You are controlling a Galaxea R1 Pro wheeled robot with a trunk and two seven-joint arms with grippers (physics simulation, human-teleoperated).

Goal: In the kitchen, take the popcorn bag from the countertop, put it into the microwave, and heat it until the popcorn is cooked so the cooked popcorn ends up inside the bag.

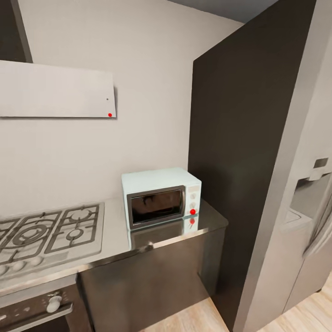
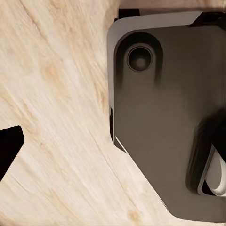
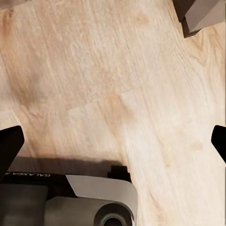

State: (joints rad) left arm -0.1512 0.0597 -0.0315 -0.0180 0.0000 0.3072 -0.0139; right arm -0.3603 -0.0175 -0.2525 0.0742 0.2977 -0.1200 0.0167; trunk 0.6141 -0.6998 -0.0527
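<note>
Here's the pale-blue microwave, door closed, sitting toward the right end of the grey countertop with its back to the wall, the gas hob to its left and the tall dark cabinet and steel fridge beyond the counter's right end. By my reading the job is barely begun: the popcorn bag is still to be found, lifted, loaded and heated. Both wrist cameras look straight down at the light wood floor and the robot's own base; the right gripper looks spread wide and empty, one dark fingertip at each side, while the left gripper's fingertip stands alone, so its opening I cannot tell.
</note>
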